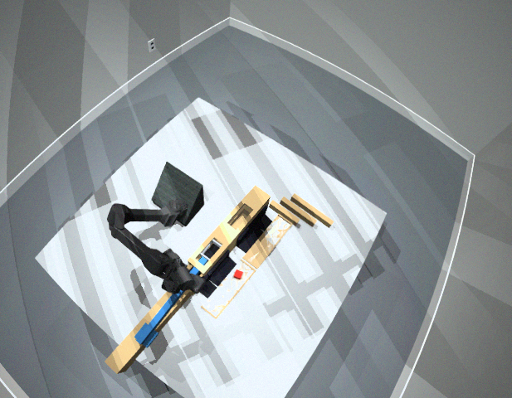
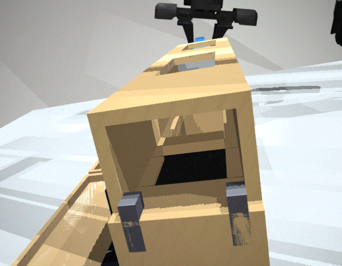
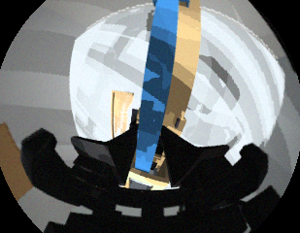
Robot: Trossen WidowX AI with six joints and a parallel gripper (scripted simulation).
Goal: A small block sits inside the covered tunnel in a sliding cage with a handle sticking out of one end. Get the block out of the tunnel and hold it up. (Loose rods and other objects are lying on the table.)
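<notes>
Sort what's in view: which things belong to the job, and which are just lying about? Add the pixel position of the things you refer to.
For the job:
- blue handle (image 1: pixel 164 312) (image 2: pixel 199 39) (image 3: pixel 156 73)
- tunnel (image 1: pixel 254 196) (image 2: pixel 171 94) (image 3: pixel 140 175)
- red block (image 1: pixel 238 274), probably the target, though outside the tunnel
- side tray (image 1: pixel 260 252) (image 2: pixel 65 203) (image 3: pixel 121 112), likely, since it holds the block

Lying about:
- three loose rods (image 1: pixel 298 211)

Top: high overhead, whole table (image 1: pixel 333 240) in frame. Exterior: close, looking along tunnel (image 1: pixel 259 195) (image 2: pixel 176 100) from its open end. Wrist: at hand (image 2: pixel 203 25) (image 3: pixel 150 127), facing past fingertips; shares blue bar (image 1: pixel 163 310) (image 3: pixel 156 78) with top.
</notes>
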